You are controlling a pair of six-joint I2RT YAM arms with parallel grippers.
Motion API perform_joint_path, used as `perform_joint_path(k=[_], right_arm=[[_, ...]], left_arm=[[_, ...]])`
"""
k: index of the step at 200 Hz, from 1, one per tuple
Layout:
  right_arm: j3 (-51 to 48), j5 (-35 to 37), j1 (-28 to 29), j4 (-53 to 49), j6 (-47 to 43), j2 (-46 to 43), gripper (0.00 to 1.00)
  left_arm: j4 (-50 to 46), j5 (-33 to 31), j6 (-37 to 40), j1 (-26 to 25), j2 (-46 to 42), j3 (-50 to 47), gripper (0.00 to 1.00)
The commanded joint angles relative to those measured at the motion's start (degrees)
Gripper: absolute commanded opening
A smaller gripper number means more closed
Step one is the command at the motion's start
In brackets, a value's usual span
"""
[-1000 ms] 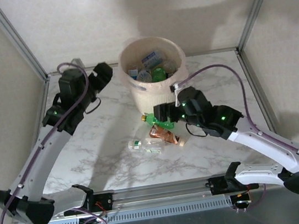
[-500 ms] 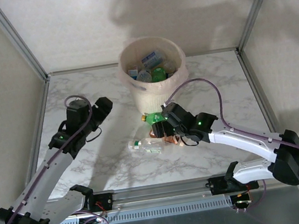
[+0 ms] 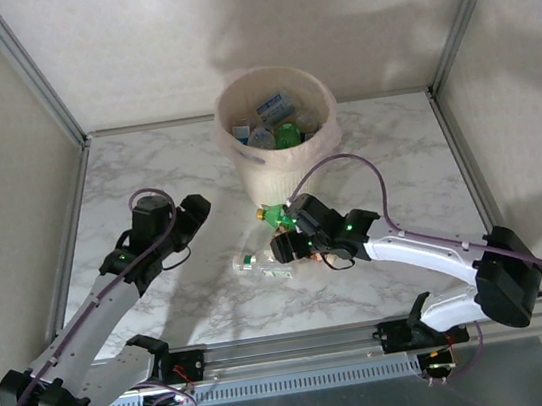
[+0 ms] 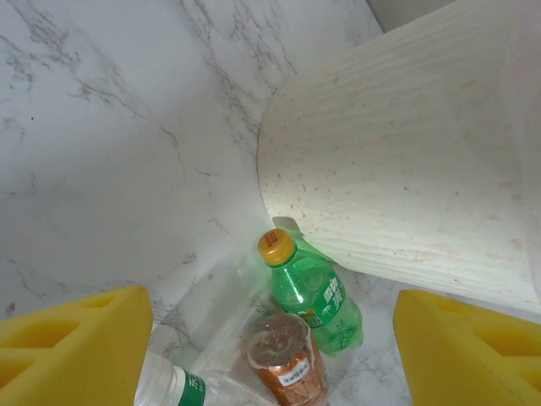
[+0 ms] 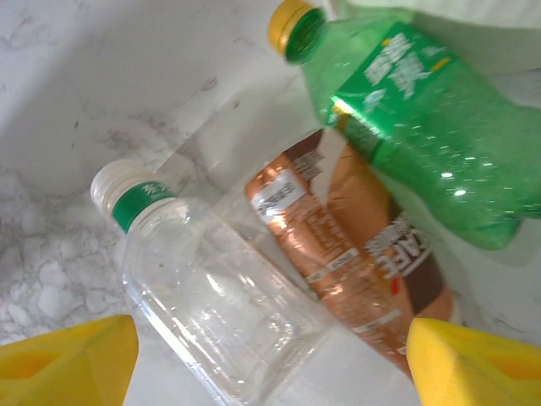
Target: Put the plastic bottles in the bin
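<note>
As seen from above, three plastic bottles [image 4: 313,300] lay on the marble table [image 3: 136,176] just in front of the bin [image 3: 267,175], which itself held several more of them [image 3: 275,127]. The green bottle [image 5: 414,127], its yellow cap pointing left, lay close against the bin's base. The brown-orange bottle [image 5: 355,254] lay touching it on the near side. The clear bottle [image 5: 211,288], white-capped with a green neck band, lay nearest the arms.

The right gripper [image 3: 286,248] hung low over this group with its jaws apart. In the right wrist view the yellow fingertips [image 5: 68,359] stood at the two lower corners, with the clear bottle's body between them and the brown-orange bottle partly so. The left gripper [image 3: 194,210] stood well to the left of the bottles. Its jaws were likewise apart, and in the left wrist view the three bottles and the bin wall lay ahead of them.
</note>
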Motion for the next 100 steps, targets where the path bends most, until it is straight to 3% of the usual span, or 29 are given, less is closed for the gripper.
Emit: perform_joint_path(k=[1,100], right_arm=[[2.9,-0.5,1.5,0.6,-2.2,3.1,0.83],[10.5,1.5,6.2,-2.6,-6.2,12.9,0.82]], left_arm=[[2.5,1.0,-1.6,0.3,-0.3,-1.3,0.75],[2.9,0.5,-1.9,0.3,-0.8,-2.4,0.75]])
